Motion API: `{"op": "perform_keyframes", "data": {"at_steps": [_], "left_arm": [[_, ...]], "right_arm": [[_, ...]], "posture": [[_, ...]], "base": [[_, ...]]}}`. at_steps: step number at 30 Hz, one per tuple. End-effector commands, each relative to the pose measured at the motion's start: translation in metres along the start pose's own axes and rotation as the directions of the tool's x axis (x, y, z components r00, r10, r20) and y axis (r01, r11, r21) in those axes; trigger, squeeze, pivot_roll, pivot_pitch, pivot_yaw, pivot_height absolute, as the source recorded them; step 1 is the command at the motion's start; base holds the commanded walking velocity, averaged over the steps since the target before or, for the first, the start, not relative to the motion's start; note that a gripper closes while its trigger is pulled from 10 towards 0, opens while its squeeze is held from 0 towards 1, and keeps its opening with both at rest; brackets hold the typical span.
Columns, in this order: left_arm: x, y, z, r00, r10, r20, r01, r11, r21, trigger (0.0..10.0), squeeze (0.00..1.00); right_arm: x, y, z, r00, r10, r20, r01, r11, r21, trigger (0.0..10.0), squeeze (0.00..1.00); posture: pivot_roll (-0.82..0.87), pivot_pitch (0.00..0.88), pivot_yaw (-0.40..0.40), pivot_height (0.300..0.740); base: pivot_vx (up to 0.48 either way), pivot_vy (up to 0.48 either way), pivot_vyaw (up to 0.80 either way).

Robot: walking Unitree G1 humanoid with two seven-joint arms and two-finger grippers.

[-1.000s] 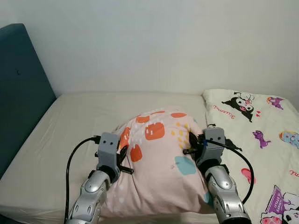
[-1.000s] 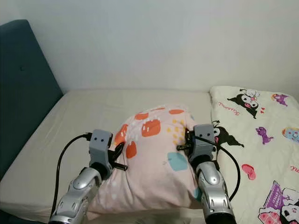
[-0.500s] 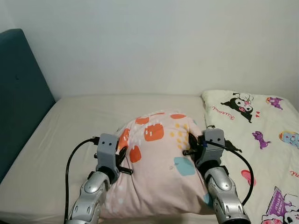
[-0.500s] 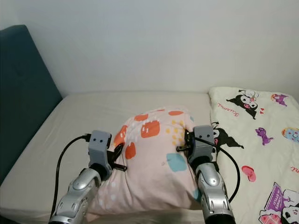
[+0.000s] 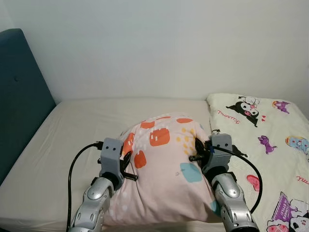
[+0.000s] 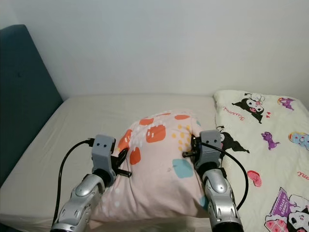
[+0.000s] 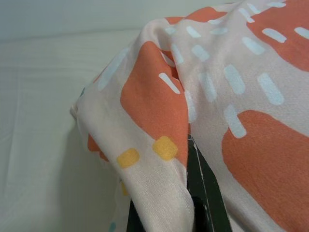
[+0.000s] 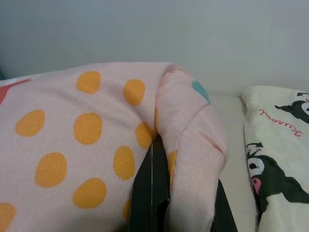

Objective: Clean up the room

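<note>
Pillow (image 5: 164, 169) held over bed (image 5: 53, 159), between both arms. Left end effector (image 5: 126, 166) clamped on its 9 o'clock edge, right end effector (image 5: 197, 151) on 3 o'clock edge. Step: carrying; next likely placement near headboard (image 5: 21, 101), 10 o'clock.

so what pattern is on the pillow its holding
Pale pink pillow with orange blocks, yellow dots, white dashes, teal patches; clearest in the left eye view.

The two head cameras are looking down over the cream bed (image 5: 72, 145); both wrist cameras are pressing close against the pink patterned fabric pillow (image 5: 164, 169).
</note>
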State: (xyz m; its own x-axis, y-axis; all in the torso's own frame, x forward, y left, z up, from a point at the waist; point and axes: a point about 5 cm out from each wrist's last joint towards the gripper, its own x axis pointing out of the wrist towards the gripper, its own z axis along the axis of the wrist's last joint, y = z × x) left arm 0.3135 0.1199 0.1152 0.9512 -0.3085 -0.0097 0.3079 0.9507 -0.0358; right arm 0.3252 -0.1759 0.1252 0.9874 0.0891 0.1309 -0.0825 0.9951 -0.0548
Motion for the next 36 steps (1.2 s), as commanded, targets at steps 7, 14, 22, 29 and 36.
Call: {"op": "perform_keyframes", "data": {"at_steps": [7,14,22,29,36], "left_arm": [[-0.0015,0.0006,0.0053,0.999,-0.016,0.035,0.015,0.999,0.033,10.0,0.0],[-0.0015,-0.0005,0.006,0.999,-0.021,0.035,0.02,0.999,0.036,10.0,0.0],[-0.002,0.0004,0.0051,0.999,-0.017,0.029,0.016,1.0,0.024,10.0,0.0],[-0.0018,0.0015,0.0052,1.0,-0.012,0.026,0.011,1.0,0.029,10.0,0.0],[-0.0008,-0.0005,0.0058,0.999,-0.026,0.026,0.025,0.999,0.029,10.0,0.0]], "right_arm": [[-0.0012,-0.0031,0.0065,0.998,-0.026,0.054,0.026,1.0,0.006,10.0,0.0],[-0.0011,-0.0041,0.0067,0.998,-0.031,0.055,0.03,1.0,0.006,10.0,0.0],[-0.0014,-0.0045,0.0058,0.998,-0.031,0.051,0.031,0.999,0.007,10.0,0.0],[-0.0016,-0.0055,0.0054,0.998,-0.036,0.049,0.035,0.999,0.007,10.0,0.0],[-0.0017,-0.006,0.006,0.998,-0.038,0.052,0.038,0.999,0.008,10.0,0.0]], "posture": [[0.02,0.126,0.01,0.74],[0.03,0.131,0.011,0.74],[0.02,0.133,0.012,0.74],[0.02,0.135,0.014,0.74],[0.02,0.136,0.016,0.74]], "base": [[0.0,0.0,0.0],[0.0,0.0,0.0],[0.0,0.0,0.0],[0.0,0.0,0.0],[0.0,0.0,0.0]]}}
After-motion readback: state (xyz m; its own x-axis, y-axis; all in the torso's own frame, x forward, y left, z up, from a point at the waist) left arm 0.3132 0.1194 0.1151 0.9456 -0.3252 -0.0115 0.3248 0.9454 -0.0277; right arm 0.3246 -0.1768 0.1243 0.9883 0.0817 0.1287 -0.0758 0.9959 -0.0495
